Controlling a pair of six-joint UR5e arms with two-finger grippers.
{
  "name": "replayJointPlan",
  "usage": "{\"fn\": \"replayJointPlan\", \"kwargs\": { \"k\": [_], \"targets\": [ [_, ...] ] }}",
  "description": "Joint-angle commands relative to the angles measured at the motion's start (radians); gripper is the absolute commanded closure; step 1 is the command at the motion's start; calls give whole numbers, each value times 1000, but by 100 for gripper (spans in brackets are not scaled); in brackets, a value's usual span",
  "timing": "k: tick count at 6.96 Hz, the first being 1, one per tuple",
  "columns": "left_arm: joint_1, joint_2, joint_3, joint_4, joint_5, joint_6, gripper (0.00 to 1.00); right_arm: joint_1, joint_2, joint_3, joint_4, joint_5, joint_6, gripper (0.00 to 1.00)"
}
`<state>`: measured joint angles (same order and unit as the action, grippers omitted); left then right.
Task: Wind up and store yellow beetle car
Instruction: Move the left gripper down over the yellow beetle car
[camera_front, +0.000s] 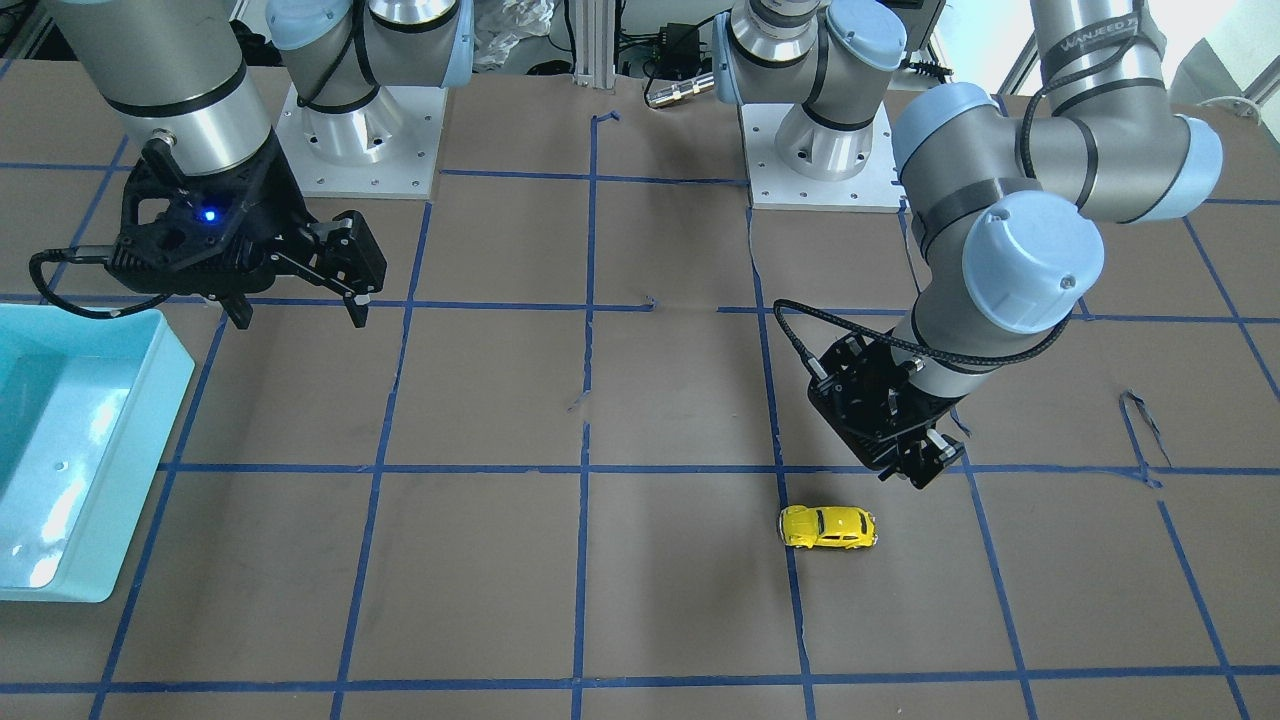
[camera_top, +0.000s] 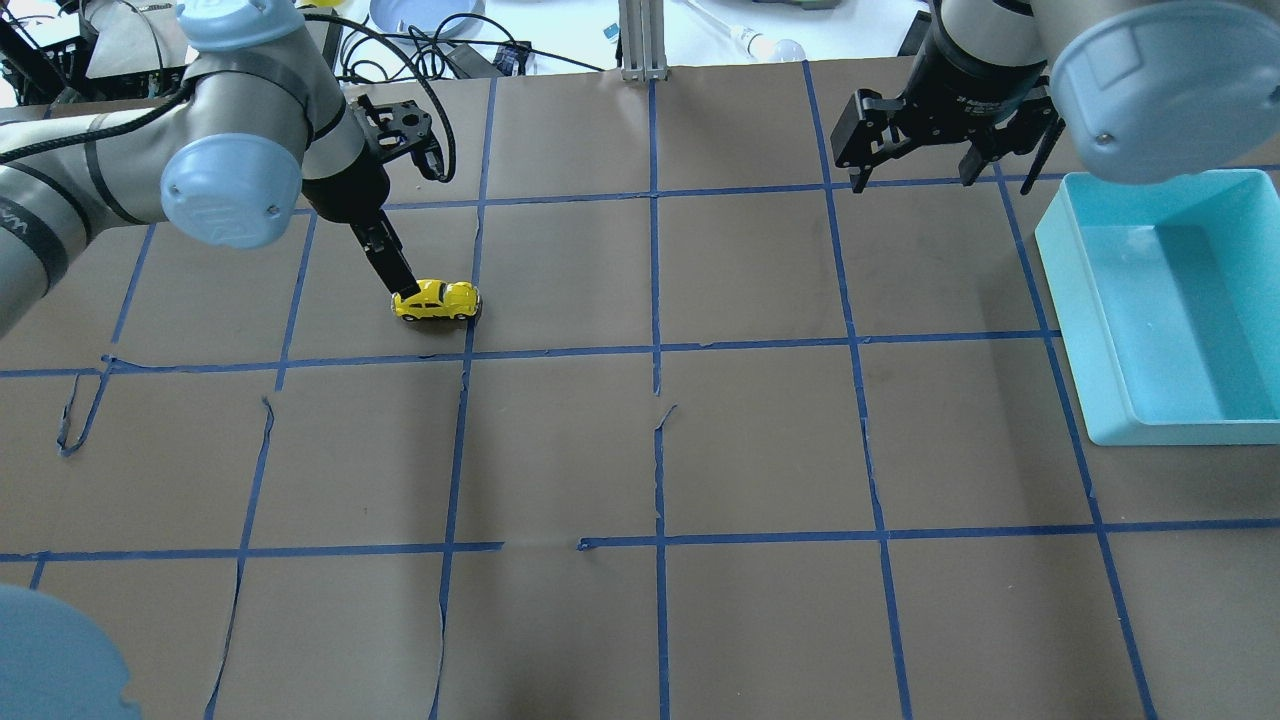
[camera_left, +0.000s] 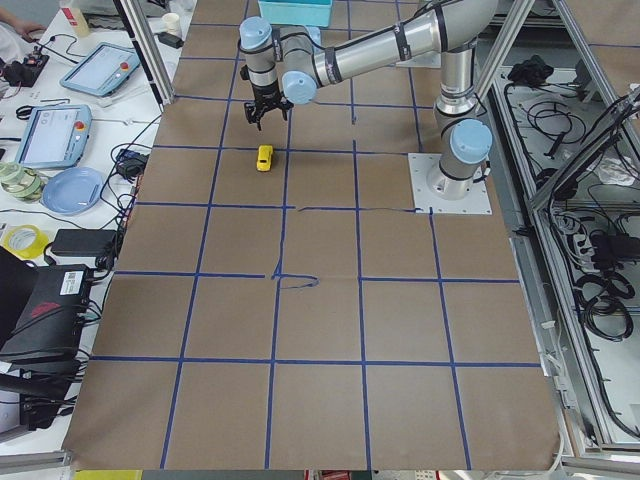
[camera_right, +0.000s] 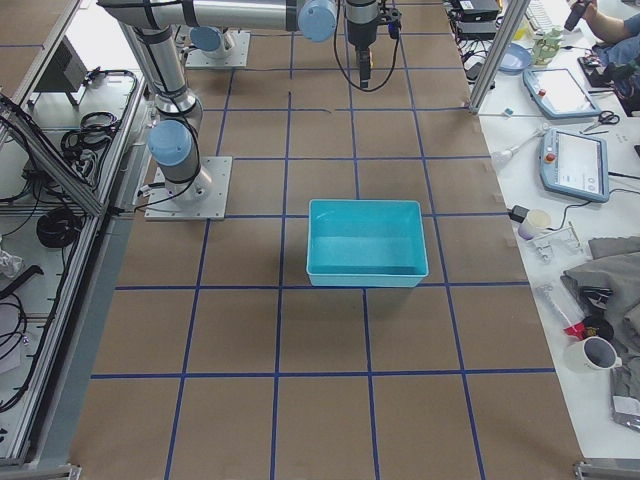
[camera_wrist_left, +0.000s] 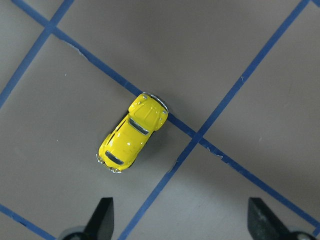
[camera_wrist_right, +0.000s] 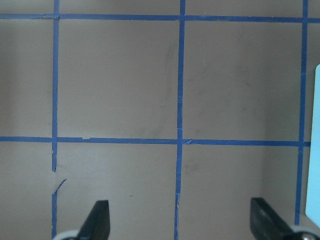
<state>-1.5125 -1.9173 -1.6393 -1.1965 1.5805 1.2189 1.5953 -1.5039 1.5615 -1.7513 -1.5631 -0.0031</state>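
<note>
Approach to the grasp. You are looking at the yellow beetle car (camera_wrist_left: 131, 135) sitting on its wheels on the counter, in the robot's left half and toward the operators' edge, one bumper touching a blue tape line (camera_wrist_left: 199, 137).

The left tool (camera_wrist_left: 179, 215) is hovering above it with its fingers spread wide and nothing between them. In the wrist view the car is lying ahead of the fingertips, not between them.

To do this step well, you are probably needing three corrections:
- Shift the tool forward until the car is centred in the gap.
- Turn the wrist so the fingers are closing across the car's narrow flanks.
- Descend slowly, since the glossy rounded body is likely to squirt out of an off-centre pinch.

Keep the wheels on the counter, as winding seems to call for dragging them backward.

The right tool (camera_front: 300, 316) is waiting wide open and empty near the teal bin (camera_top: 1065, 320) in the counter's right half.
</note>
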Motion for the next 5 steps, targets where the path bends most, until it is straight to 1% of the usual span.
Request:
{"fn": "replayJointPlan", "kwargs": {
  "k": [1,3,5],
  "targets": [
    [0,-86,-40,135,21,219,6,0,1,0,-2,0,0,0],
    [0,-133,-56,219,33,428,7,0,1,0,-2,0,0,0],
    [0,-141,-53,251,52,444,13,0,1,0,-4,0,0,0]
  ]
}}
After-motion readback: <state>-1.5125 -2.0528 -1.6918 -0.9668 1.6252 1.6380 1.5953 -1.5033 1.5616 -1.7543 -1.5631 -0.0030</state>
